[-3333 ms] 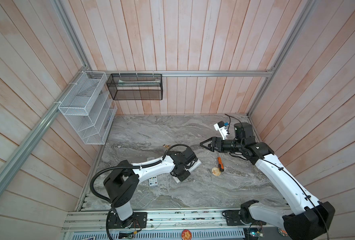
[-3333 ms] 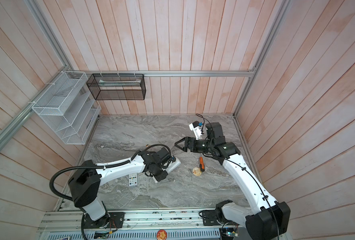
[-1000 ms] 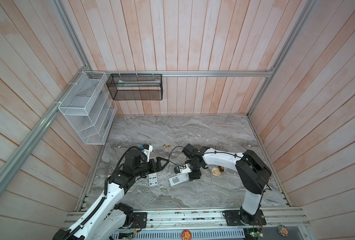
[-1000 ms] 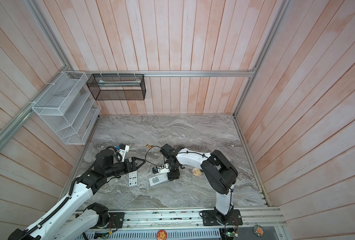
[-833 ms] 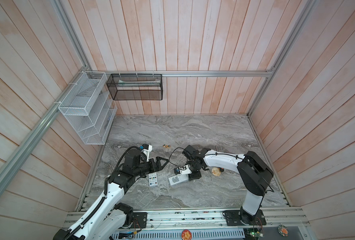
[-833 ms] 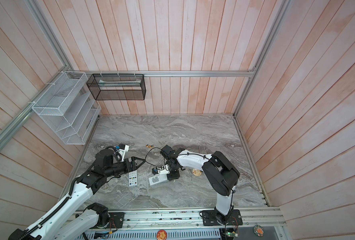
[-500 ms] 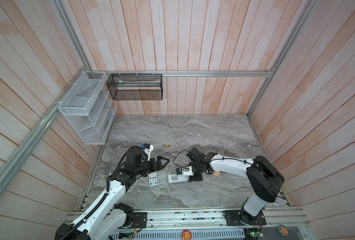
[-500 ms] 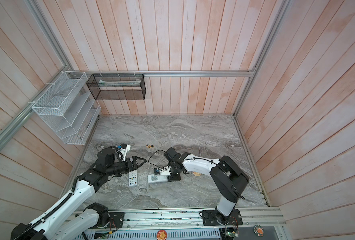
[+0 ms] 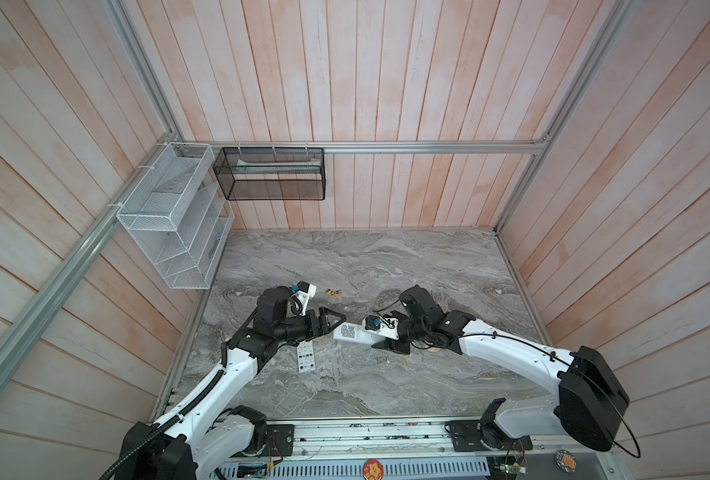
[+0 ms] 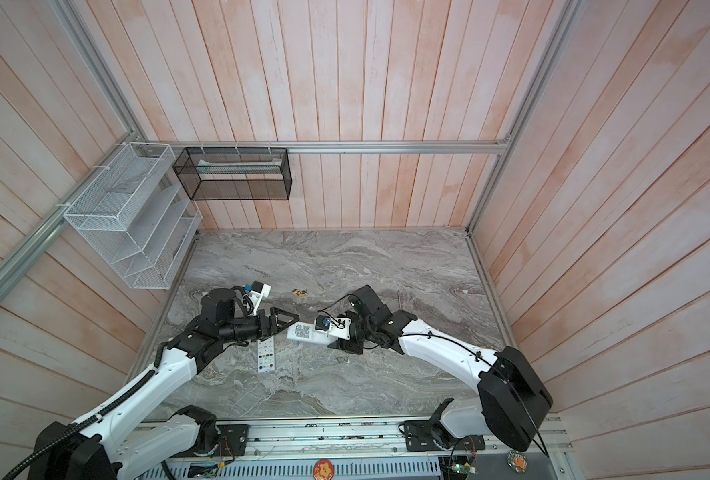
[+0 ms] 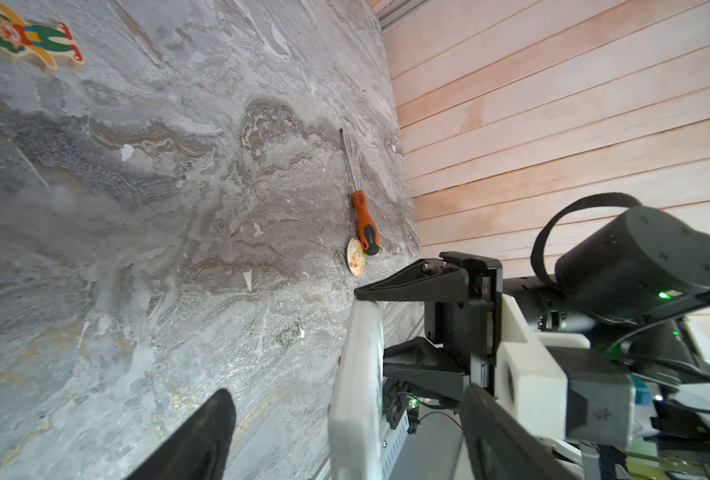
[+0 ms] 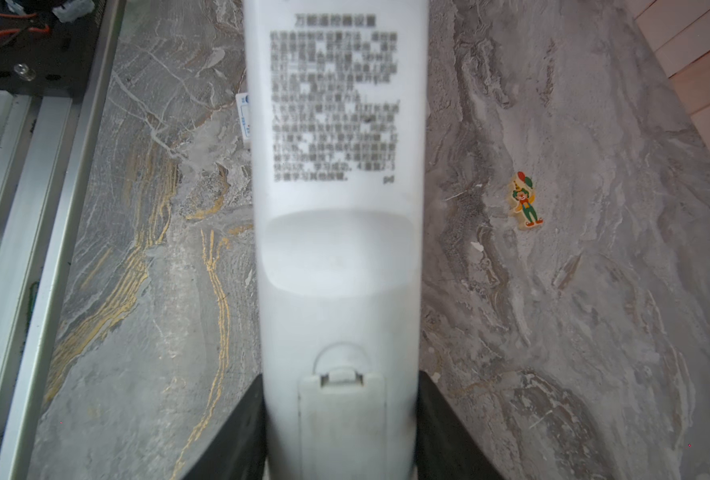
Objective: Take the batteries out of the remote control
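The white remote control (image 12: 336, 208) is held off the table, back side up, with my right gripper (image 12: 341, 449) shut on its battery end. Its battery cover (image 12: 343, 407) is closed, so the batteries are hidden. In both top views the remote control (image 9: 351, 332) (image 10: 303, 332) spans from the right gripper (image 9: 380, 343) to the left gripper (image 9: 336, 322). My left gripper (image 11: 345, 436) is open, its fingers (image 11: 203, 440) straddling the remote's (image 11: 357, 374) free end with a gap on each side.
A second small remote (image 9: 306, 357) lies on the marble below the left gripper. A clown figure (image 12: 526, 199) lies further back. An orange-handled screwdriver (image 11: 363, 220) and a round disc (image 11: 355, 262) lie behind the right arm. Wire baskets (image 9: 170, 220) hang on the walls.
The right gripper has closed on the remote, lifted it off the table and brought it leftward. The left gripper has come up around the remote's free end and begun to narrow.
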Available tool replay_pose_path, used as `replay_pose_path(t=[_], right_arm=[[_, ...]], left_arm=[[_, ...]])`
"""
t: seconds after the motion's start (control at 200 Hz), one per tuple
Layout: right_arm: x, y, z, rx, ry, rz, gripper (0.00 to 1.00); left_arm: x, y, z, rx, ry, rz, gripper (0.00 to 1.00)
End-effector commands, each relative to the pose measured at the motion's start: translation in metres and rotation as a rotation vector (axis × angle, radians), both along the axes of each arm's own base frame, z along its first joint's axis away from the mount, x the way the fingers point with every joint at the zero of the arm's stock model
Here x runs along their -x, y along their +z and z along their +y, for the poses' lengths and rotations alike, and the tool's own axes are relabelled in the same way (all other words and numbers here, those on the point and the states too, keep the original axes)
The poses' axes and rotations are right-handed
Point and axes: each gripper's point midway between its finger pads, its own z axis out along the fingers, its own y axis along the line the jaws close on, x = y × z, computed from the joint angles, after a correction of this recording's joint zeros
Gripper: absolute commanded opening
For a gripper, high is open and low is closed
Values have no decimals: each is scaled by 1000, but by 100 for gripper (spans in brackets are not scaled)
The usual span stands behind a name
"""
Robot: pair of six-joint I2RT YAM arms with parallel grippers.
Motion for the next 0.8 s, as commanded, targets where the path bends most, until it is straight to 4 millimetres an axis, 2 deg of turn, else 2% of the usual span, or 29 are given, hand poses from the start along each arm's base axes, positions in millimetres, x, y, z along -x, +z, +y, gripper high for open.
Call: replay_pose_path(t=[0.0, 0.23, 0.34, 0.4, 0.475, 0.58, 0.625, 0.715, 0.795], right_arm=[[-4, 9, 3, -49, -17, 19, 46], [-8, 14, 5, -73, -32, 17, 45], [-11, 10, 3, -63, -55, 21, 46], [-13, 9, 2, -59, -73, 21, 53], [-16, 9, 0, -60, -102, 27, 69], [-26, 25, -2, -123, -200, 67, 85], [-37, 38, -7, -180, -292, 100, 97], [-65, 68, -26, -357, -564, 238, 98], [-82, 82, -49, -496, -796, 424, 98]], left_arm=[[-1, 25, -14, 69, -58, -64, 79], [3, 18, -32, 48, -118, -44, 53], [1, 17, -31, 38, -110, -45, 33], [1, 16, -31, 34, -109, -44, 23], [1, 14, -30, 25, -105, -40, 12], [0, 7, -29, -2, -99, -41, 9], [0, 5, -28, -19, -94, -50, 8], [1, -5, -26, -56, -84, -64, 8], [2, -15, -24, -81, -75, -69, 8]])
